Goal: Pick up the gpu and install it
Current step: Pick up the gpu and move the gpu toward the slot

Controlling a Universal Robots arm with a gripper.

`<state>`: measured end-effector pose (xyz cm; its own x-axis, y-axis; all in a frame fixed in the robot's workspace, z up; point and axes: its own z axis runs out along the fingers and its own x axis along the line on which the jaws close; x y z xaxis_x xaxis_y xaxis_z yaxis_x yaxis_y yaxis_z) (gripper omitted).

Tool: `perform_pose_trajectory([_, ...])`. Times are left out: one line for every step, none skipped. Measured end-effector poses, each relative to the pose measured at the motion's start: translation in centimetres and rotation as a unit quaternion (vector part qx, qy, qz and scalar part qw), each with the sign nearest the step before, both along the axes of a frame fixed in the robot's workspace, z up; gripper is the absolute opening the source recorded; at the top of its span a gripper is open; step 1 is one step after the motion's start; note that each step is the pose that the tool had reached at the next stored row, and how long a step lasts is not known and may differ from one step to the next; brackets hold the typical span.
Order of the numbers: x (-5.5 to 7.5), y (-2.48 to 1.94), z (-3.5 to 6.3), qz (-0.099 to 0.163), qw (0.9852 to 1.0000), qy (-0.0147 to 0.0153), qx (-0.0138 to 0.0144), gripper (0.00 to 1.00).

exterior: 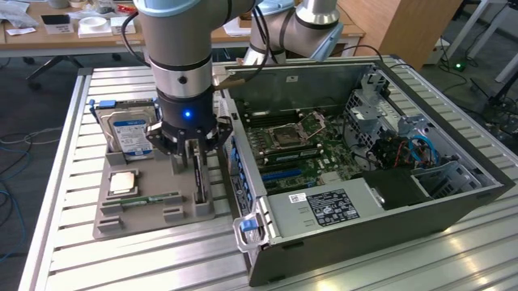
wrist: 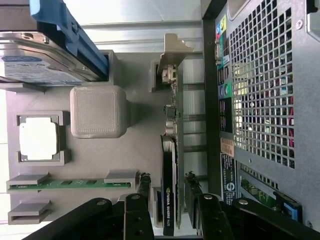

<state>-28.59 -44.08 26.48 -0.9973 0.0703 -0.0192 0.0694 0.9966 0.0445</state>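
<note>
Gripper straddling the gpu in the grey parts tray

The gpu stands on edge in a slot along the tray's side nearest the open computer case, not yet installed. The gripper is lowered over it, fingers spread with one on each face of the card and a narrow gap visible. Elsewhere on the tray sit the blue-labelled hard drive, a CPU and a green memory stick.

Arm is hanging straight down from above, wrist sitting vertical with a blue light glowing on it. Claw is pointing downward, its dark fingers standing parted with a clear gap showing between them.
</note>
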Motion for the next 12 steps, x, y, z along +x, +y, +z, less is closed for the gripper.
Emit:
perform_pose_trajectory([0.02,0.01,-0.05,0.000,1.0000,0.0000,0.0000,0.42])
perform_pose_trajectory([0.03,0.01,-0.12,0.000,1.0000,0.0000,0.0000,0.42])
perform_pose_trajectory([0.03,0.01,-0.20,0.001,1.0000,0.0000,0.0000,0.42])
perform_pose_trajectory([0.04,0.02,-0.27,0.001,1.0000,0.0001,0.0000,0.42])
perform_pose_trajectory([0.04,0.03,-0.36,0.001,1.0000,0.0001,0.0000,0.42])
perform_pose_trajectory([0.04,0.06,-0.47,0.001,1.0000,0.0000,0.0000,0.42])
perform_pose_trajectory([0.03,0.10,-0.57,0.001,1.0000,0.0000,0.0000,0.42])
perform_pose_trajectory([0.03,0.14,-0.68,0.001,1.0000,0.0001,0.0000,0.42])
perform_pose_trajectory([0.03,0.18,-0.79,0.001,1.0000,0.0001,0.0000,0.42])
perform_pose_trajectory([0.04,0.22,-0.89,0.001,1.0000,0.0001,0.0000,0.42])
perform_pose_trajectory([0.04,0.27,-0.96,0.001,1.0000,0.0001,-0.0001,0.42])
perform_pose_trajectory([0.04,0.32,-1.04,0.001,1.0000,0.0001,-0.0001,0.42])
